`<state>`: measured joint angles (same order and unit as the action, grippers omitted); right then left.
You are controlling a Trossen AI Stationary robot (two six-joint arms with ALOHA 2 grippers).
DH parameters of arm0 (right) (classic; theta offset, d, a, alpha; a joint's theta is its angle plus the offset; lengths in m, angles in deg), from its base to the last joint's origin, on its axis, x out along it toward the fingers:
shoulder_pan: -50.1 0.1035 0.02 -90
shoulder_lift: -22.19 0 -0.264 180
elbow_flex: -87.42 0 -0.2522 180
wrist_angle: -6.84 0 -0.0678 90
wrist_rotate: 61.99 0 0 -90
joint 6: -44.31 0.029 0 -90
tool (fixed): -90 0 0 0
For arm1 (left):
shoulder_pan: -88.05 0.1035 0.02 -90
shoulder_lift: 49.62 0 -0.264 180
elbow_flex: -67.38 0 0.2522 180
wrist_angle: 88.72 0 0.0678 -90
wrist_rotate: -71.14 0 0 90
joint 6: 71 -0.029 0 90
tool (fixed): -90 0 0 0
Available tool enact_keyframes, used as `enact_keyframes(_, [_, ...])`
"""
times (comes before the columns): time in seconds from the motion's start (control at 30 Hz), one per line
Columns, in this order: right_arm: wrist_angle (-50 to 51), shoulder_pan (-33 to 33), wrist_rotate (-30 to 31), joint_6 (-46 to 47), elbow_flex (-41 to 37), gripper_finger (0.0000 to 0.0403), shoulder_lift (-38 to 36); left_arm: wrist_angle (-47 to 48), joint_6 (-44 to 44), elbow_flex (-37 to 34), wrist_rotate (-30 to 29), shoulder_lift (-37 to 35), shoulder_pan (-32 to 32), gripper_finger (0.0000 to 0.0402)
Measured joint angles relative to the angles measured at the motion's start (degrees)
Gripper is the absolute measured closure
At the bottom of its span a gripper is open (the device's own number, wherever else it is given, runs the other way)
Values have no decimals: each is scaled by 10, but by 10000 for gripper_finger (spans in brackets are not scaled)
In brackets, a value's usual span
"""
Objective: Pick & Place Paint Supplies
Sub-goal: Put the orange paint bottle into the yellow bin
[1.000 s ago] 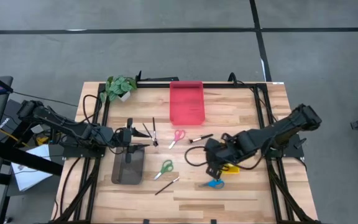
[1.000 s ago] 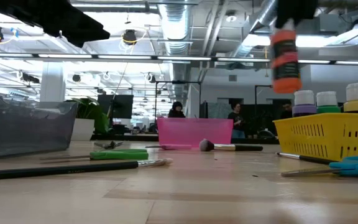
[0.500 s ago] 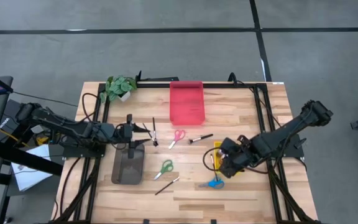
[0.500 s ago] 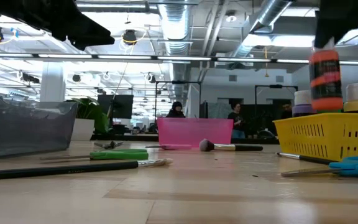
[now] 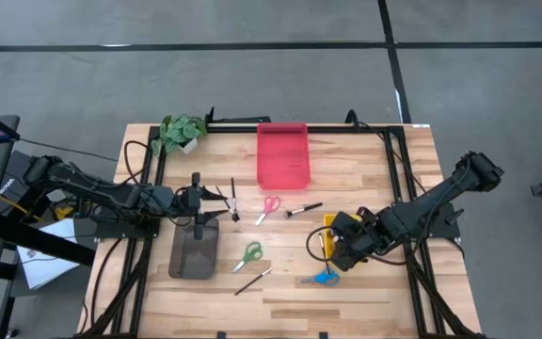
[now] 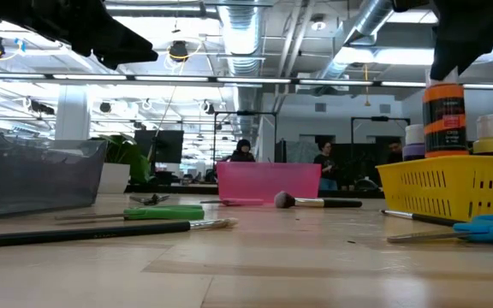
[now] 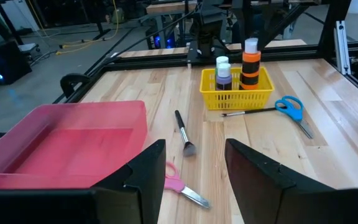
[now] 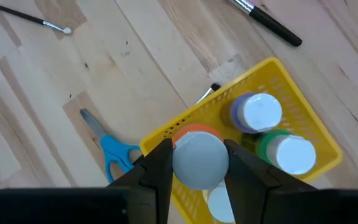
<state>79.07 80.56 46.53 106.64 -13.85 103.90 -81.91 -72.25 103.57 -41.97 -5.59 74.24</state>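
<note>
Bottle upright in the right claw, the orange paint bottle pinched at its cap hangs directly over the yellow tray (right side of the worktop), long axis vertical, while the left claw waits half-open, empty, far left.

An open-plan lab or workshop is showing beyond the wooden table: exposed ceiling ducts running at twelve o'clock, people sitting at distant workstations.

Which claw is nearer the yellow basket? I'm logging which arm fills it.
Right. The right claw holds the orange bottle in the yellow basket; the left claw hovers far across the table.
</note>
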Motion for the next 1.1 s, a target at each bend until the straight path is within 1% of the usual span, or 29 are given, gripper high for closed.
enact_keyframes(0.27, [-4, 0, -1, -28, 0, 294, 38, 0, 0, 0, 0, 0, 0, 244])
enact_keyframes(0.6, [-2, 3, 0, -61, 0, 294, 38, 1, 0, 0, 0, 0, 0, 244])
enact_keyframes(0.87, [-26, 3, -3, -75, -46, 294, 34, 1, 0, 0, 0, 0, 0, 244])
enact_keyframes(1.1, [-48, 3, -3, -98, -47, 294, 34, -1, 0, 0, 0, 0, 0, 244])
